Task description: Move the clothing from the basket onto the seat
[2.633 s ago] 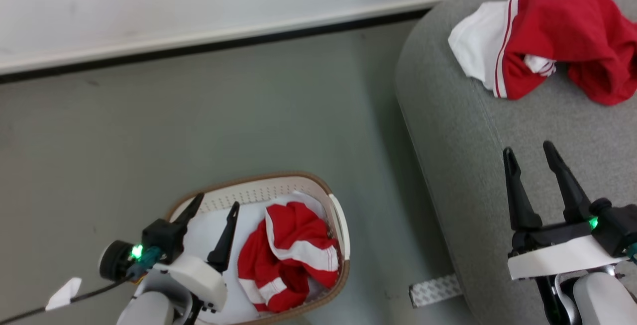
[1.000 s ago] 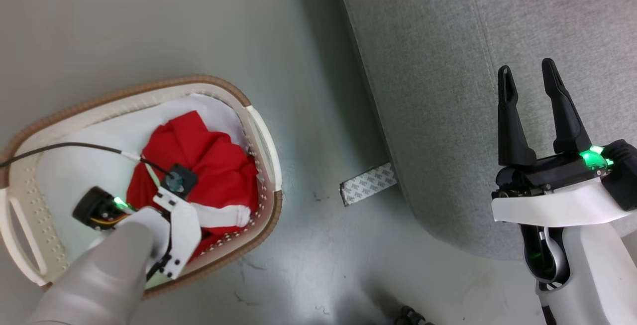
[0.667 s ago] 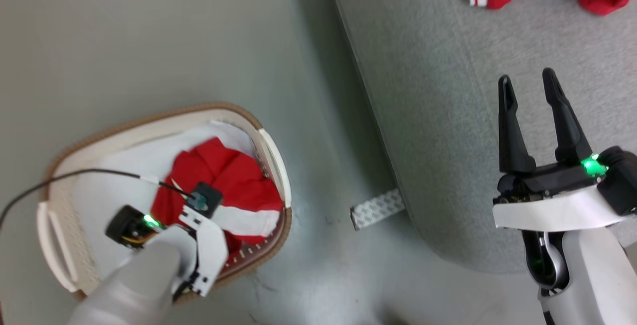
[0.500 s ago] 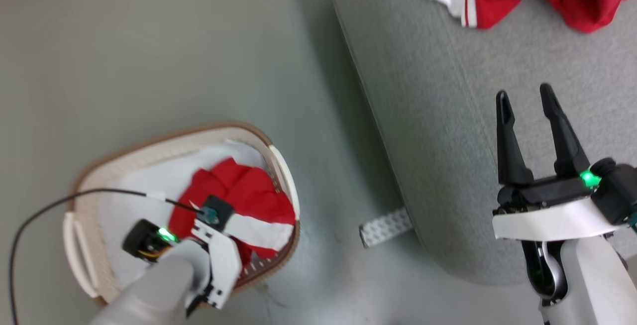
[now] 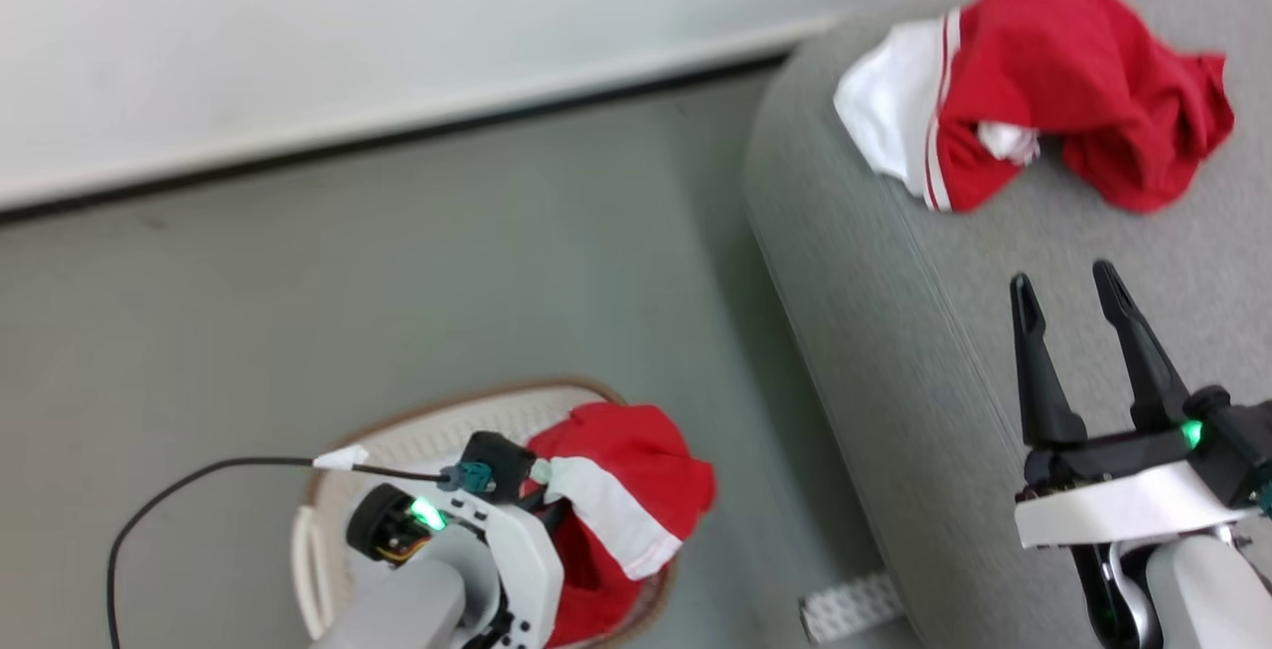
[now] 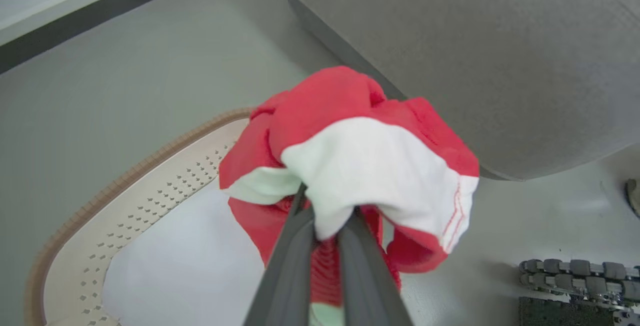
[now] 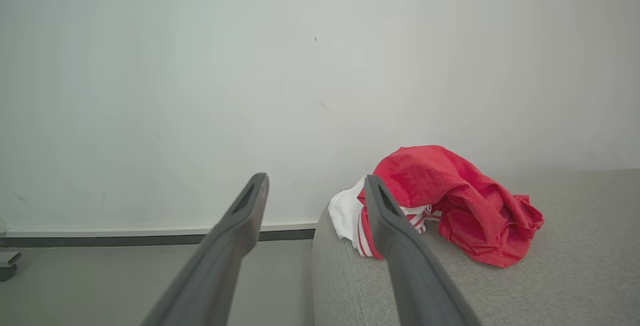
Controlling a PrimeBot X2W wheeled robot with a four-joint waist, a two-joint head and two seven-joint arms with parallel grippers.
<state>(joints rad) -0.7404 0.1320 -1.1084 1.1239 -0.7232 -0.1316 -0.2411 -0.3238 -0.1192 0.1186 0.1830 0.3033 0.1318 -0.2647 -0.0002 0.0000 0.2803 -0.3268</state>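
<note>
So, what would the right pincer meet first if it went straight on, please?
Probably the red and white jersey on the sofa. Height is unclear, so the right pincer might pass over it to the wall.

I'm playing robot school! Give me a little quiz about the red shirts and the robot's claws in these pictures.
1. True or false: the left gripper is shut on a red and white garment.
2. Where does the other garment lie? A) on a chair B) on the grey sofa C) on a table
3. Fill in the missing word: the right gripper holds nothing, and its two fingers stand apart, so it is ____.

Key: 1 true; 2 B; 3 open.
</note>
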